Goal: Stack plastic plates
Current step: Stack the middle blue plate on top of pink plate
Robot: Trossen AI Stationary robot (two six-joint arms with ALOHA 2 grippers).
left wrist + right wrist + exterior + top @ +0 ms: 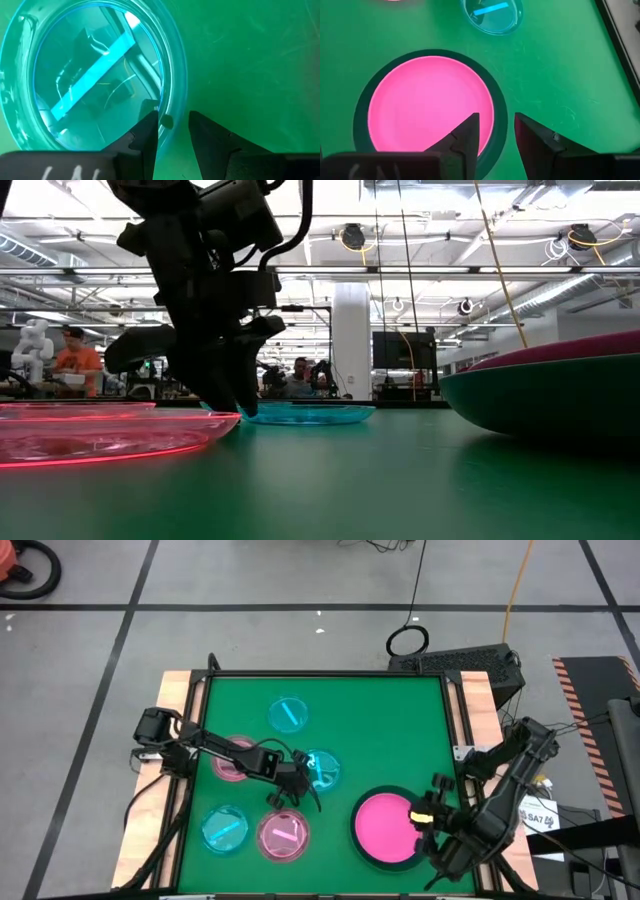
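Observation:
A large dark plate point(363, 840) carries an opaque pink plate point(385, 825) at the table's near right. Cyan translucent plates lie at the far middle point(289, 714), the centre point(324, 770) and the near left point(225, 828). Pink translucent plates lie at the left point(230, 762) and near middle point(283, 836). My left gripper point(172, 120) is open, pointing down, its fingers on either side of the centre cyan plate's rim point(170, 95). My right gripper point(496, 122) is open, its fingers high above the table. My left gripper has one finger point(150, 127) over the inside of the cyan plate and one point(200, 127) outside it; I cannot tell whether either touches the rim. My right gripper has one finger point(470, 130) over the pink plate and one point(525, 130) outside the dark rim; neither touches a plate.
A raised black frame point(470, 700) borders the green mat. The left pink plate lies under my left arm point(215, 748). In the low view the dark plate point(540, 395) fills the right and people sit in the room behind. Bare mat lies at the far right point(400, 730).

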